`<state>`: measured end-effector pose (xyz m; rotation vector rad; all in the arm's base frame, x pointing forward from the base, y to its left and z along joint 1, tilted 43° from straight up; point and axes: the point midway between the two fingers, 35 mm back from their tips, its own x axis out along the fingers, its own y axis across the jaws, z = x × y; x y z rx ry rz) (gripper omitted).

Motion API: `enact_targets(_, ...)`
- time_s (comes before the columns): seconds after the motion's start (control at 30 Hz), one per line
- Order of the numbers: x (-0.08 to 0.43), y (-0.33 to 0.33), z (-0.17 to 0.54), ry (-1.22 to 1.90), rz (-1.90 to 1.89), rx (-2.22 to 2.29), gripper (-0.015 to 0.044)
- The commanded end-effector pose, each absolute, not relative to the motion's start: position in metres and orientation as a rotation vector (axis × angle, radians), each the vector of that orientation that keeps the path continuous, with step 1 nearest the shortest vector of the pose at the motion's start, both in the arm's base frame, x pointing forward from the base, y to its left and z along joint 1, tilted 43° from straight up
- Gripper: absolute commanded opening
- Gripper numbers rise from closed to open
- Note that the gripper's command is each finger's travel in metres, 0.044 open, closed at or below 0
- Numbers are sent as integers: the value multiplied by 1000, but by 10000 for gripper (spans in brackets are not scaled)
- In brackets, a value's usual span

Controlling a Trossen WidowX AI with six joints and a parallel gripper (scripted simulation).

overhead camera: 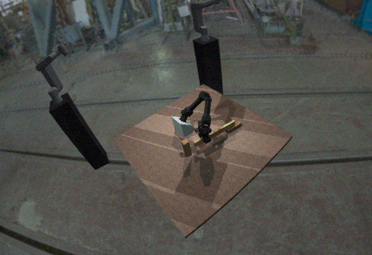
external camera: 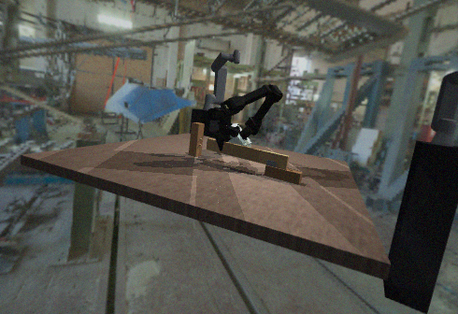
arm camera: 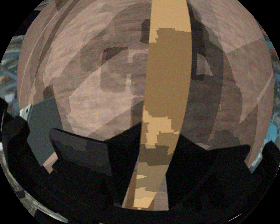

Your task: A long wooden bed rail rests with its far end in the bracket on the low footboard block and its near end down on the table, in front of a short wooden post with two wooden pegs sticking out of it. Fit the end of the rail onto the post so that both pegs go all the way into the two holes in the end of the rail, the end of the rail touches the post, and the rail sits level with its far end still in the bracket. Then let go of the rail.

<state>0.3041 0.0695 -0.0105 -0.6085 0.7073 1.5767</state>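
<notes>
1. The gripper (external camera: 220,131) is squeezed tight on the rail (external camera: 254,153), close to the rail's near end; its fingers are only a little apart.
2. The rail's near end is up off the table (external camera: 140,180), close to the post (external camera: 196,139) at its 3 o'clock; I cannot tell if they touch.
3. The rail's far end sits on the footboard block (external camera: 282,174).

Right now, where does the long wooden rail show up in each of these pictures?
Top: rail right of centre, slanting up-right from the post.
Exterior: rail at centre, running right from the post.
Wrist: rail is the tall tan strip down the middle.
Shared landmark: the black claw shut on the rail.
</notes>
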Motion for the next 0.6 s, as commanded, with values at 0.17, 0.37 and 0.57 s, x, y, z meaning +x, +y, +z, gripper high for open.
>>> enact_targets(0.17, 306, 69, -10, 703, 1570, -608, 0)
enact_targets(0.37, 306, 68, -11, 703, 1570, -608, 0)
enact_targets(0.57, 307, 68, -10, 703, 1570, -608, 0)
